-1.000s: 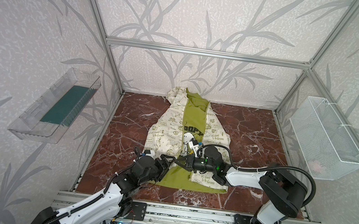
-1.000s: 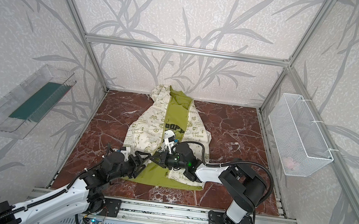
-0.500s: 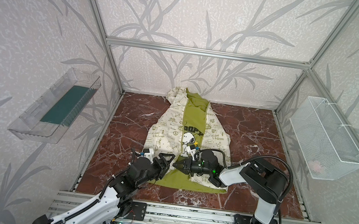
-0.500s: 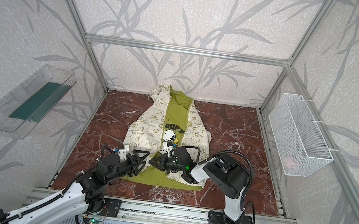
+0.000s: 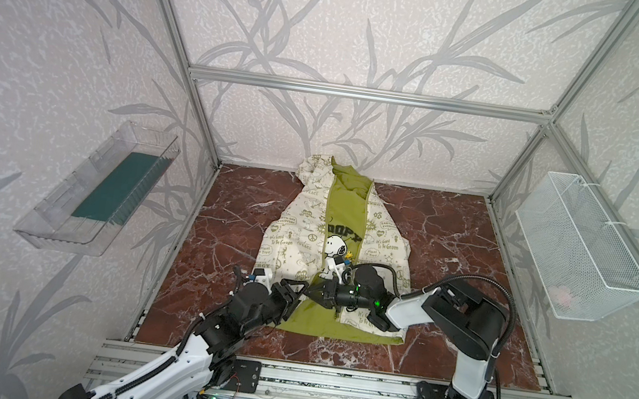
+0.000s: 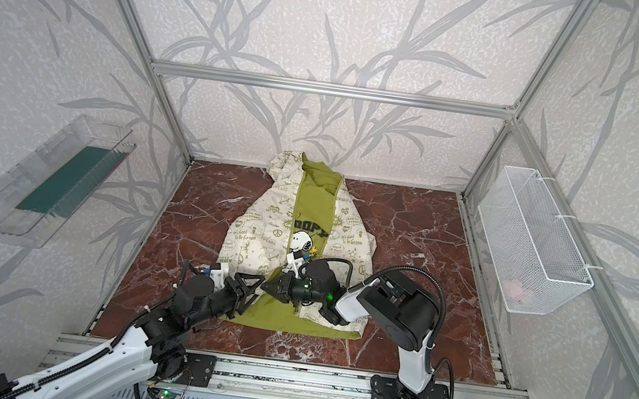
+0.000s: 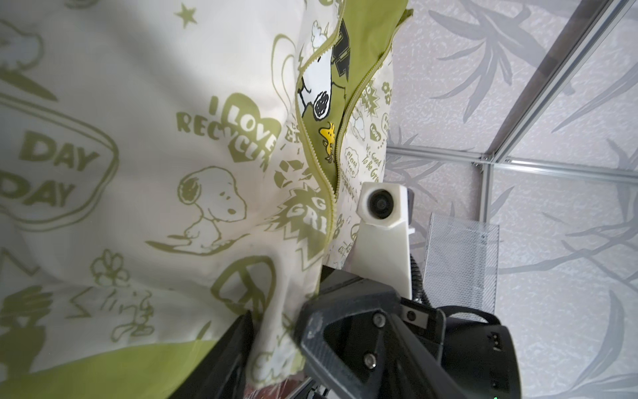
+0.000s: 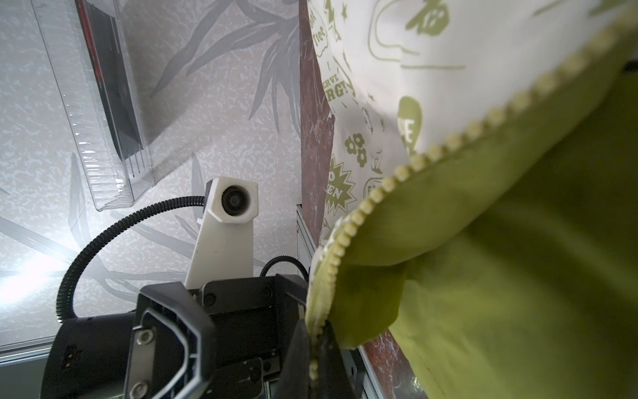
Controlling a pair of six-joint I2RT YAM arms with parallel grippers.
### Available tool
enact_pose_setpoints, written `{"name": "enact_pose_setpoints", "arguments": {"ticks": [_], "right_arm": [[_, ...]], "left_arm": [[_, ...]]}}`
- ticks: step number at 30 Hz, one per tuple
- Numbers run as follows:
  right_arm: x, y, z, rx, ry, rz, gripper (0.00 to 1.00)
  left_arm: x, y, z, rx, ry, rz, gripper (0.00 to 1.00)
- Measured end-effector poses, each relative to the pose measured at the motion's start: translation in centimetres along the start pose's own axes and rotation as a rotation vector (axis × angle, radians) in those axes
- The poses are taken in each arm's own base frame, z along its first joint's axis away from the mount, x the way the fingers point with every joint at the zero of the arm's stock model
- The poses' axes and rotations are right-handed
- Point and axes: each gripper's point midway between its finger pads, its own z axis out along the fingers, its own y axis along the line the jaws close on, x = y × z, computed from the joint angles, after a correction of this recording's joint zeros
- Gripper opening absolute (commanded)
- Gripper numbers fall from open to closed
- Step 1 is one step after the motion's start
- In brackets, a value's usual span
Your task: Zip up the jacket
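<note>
In both top views, the left tool (image 5: 302, 289) and right tool (image 5: 317, 292) cover the jacket's (image 5: 295, 239) lower middle; the basket's (image 5: 580, 243) pink item (image 5: 561, 294) is blurred.

Pale walls (image 5: 374, 27) papered with grey leaf sprays enclose the cell, braced by an aluminium frame (image 5: 365, 92). The worktop (image 5: 451, 234) is red-brown marble veined in white. A clear plastic bin (image 5: 61, 238) with a dark green liner hangs on the left wall. A white wire basket (image 5: 579, 251) hangs on the right wall, with something pinkish inside. The light is soft and even. A slotted metal rail (image 5: 327, 380) runs along the front.
</note>
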Motion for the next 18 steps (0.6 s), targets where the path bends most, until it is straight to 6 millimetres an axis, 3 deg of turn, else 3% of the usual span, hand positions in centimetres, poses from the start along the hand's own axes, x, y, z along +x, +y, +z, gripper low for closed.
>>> {"name": "enact_pose_setpoints", "arguments": {"ticks": [4,13,18], "right_arm": [[0.0,-0.2,0.1,0.005,0.001,0.004,0.0],[-0.2,0.1,0.5,-0.002,0.0,0.006,0.0],[-0.3,0.0,0.5,0.004,-0.004,0.01,0.0]], "left_arm": [[0.0,0.0,-0.1,0.009,-0.003,0.0,0.44],[-0.3,1.2,-0.3,-0.005,-0.021,-0.013,0.08],[-0.4,1.5,-0.5,-0.009,-0.026,-0.014,0.04]]}}
